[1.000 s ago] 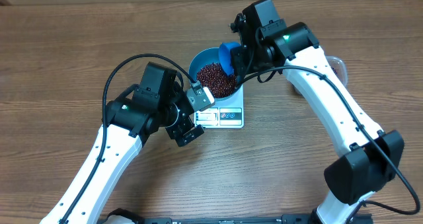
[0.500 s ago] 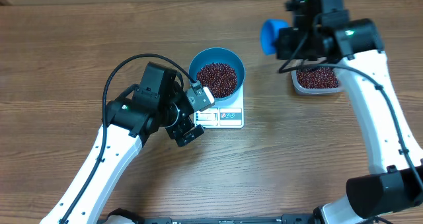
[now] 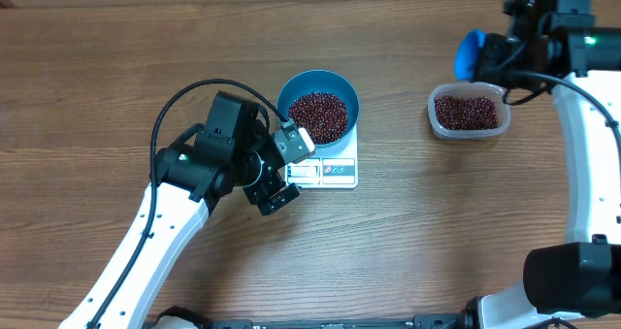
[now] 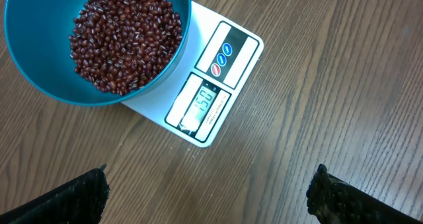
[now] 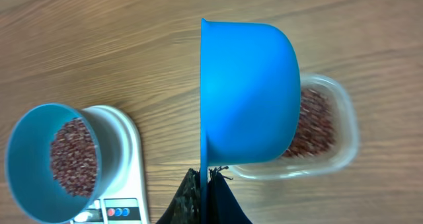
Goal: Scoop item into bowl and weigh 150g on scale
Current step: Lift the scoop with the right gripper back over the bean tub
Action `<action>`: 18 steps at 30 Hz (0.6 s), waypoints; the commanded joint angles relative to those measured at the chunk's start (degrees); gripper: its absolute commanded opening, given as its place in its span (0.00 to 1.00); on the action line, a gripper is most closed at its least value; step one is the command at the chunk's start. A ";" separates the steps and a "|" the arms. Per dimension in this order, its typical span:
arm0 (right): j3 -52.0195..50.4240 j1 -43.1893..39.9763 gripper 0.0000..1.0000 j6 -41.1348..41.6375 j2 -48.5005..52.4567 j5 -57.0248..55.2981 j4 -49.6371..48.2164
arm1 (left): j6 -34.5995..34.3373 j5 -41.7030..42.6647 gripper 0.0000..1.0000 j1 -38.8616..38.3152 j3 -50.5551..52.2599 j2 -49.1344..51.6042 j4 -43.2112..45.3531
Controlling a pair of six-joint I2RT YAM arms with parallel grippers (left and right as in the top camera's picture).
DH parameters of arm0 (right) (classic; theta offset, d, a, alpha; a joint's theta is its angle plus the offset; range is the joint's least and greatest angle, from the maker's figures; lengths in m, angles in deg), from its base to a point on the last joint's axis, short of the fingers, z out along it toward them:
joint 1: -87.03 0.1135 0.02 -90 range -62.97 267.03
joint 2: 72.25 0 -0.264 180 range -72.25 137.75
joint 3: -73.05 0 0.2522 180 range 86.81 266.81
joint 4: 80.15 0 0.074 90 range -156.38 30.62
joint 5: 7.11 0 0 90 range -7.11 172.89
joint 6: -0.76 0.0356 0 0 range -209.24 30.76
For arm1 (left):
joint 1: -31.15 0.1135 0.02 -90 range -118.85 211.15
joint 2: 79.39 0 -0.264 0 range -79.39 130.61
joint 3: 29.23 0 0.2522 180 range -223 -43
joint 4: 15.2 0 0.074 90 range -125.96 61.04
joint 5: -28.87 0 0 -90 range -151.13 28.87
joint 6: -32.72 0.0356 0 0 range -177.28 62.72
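And the right arm (image 3: 582,145) has swung clear. 1 second ago its blue scoop (image 3: 470,53) was tipped over the bowl (image 3: 318,74), and now it hangs well off to the right, just beyond the clear tub (image 3: 469,133) of spare beans. The right jaws are clamped tight on the scoop's handle, with the scoop turned on edge. The right wrist view shows only its smooth outer shell, so whether anything is left inside cannot be told.

The left arm (image 3: 165,213) has not budged in that time. Its jaws are spread as wide as they go, holding nothing, and they hover over the desk (image 3: 116,77) just beside the scale (image 4: 241,52), with the wrist camera staring down at the display.

The beans (image 4: 122,42) sit heaped in the teal bowl, which stands on the scale's platform. The readout (image 4: 203,102) appears to show 150, though the digits are small and turned sideways.

So the pour looks finished. If that 150 is right, the target is met and the scoop is probably heading back to the tub rather than reloading. The one risk left is a stray nudge to the bowl.
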 commanded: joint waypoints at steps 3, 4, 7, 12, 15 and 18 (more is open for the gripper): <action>1.79 -2.75 0.04 -1.70 -1.44 -1.53 1.73 | 1.09 0.46 0.99 -0.13 0.31 0.31 0.22; 1.79 -2.89 0.04 -1.70 -1.44 -2.40 2.12 | 1.07 0.46 1.00 -0.13 0.31 0.31 0.24; 1.77 -2.89 0.04 -1.73 -1.44 -6.19 3.69 | 1.09 0.46 1.00 -0.11 0.31 0.31 0.24; 1.73 -2.84 0.04 -1.73 -1.42 -11.52 6.60 | 1.09 0.46 1.00 -0.11 0.31 0.31 0.22; 1.73 -2.84 0.04 -1.73 -1.42 -11.89 7.45 | 1.09 0.46 1.00 -0.13 0.31 0.31 0.24; 1.70 -2.84 0.04 -1.66 -1.42 -12.15 8.02 | 1.09 0.46 0.99 -0.13 0.31 0.31 0.24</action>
